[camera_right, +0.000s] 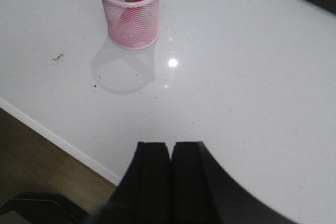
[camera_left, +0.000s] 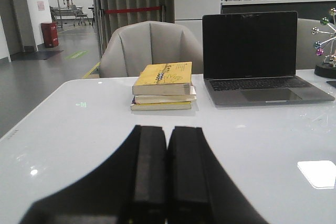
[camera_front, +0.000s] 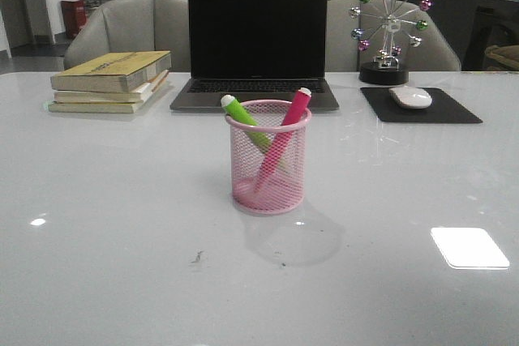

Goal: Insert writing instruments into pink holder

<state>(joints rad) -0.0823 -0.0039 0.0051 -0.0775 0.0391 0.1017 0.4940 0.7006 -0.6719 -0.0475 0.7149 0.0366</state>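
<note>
Pink mesh holder (camera_front: pixel 268 160) stands upright mid-table, nearer the front edge than the laptop (camera_front: pixel 256 42) behind it. Green marker (camera_front: pixel 246 121) and magenta marker (camera_front: pixel 282 140) both stand inside it, crossing, whitish ends leaning out over opposite sides of the rim; lower ends only dimly visible through the mesh. In the right wrist view the holder's rim and the marker tops are cut off by the frame. Left gripper (camera_left: pixel 167 171) has its fingers pressed together, holding nothing, over bare table (camera_front: pixel 113 224) toward the left edge, facing the book stack (camera_left: pixel 163 86). Right gripper (camera_right: pixel 169 177) likewise closed, empty, near the front edge, well apart from the holder. Neither gripper shows in the front view. Mouse (camera_front: pixel 410 96) on its pad (camera_front: pixel 420 106) sits at the back right, beside a ball ornament (camera_front: pixel 390 26).
</note>
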